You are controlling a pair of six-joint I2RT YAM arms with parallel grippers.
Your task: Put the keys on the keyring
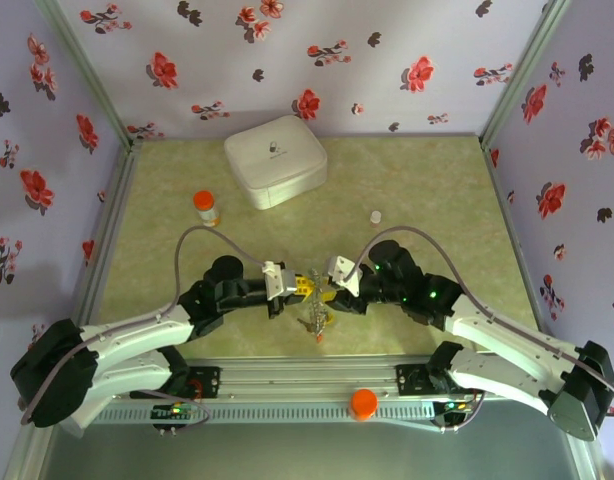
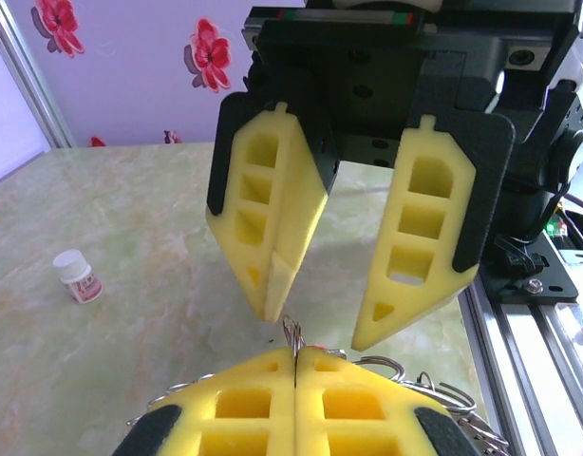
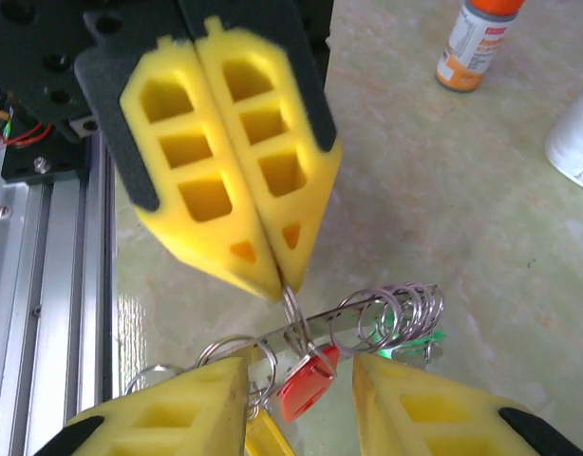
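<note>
Both grippers meet tip to tip over the near middle of the table. My left gripper (image 1: 299, 285) (image 2: 296, 353) (image 3: 282, 285) is shut on a small split ring (image 3: 293, 309) (image 2: 293, 332) that loops round the keyring (image 3: 367, 306), seen as a flat grey metal band. A red key (image 3: 306, 382) hangs from that small ring. Several more small rings (image 3: 405, 312) sit on the band, with a green key (image 3: 420, 340) and a yellow key (image 3: 268, 439) beside them. My right gripper (image 1: 327, 290) (image 2: 320, 328) (image 3: 301, 361) is open, its fingers either side of the red key and apart from it. The bunch of keys (image 1: 317, 322) dangles below.
An orange-capped pill bottle (image 1: 206, 208) (image 3: 477, 43) stands at the left rear, with a white rounded case (image 1: 275, 160) behind it. A small white bottle (image 1: 375, 216) (image 2: 78, 275) stands right of centre. The aluminium rail (image 1: 287, 385) with an orange knob (image 1: 363, 403) runs along the near edge.
</note>
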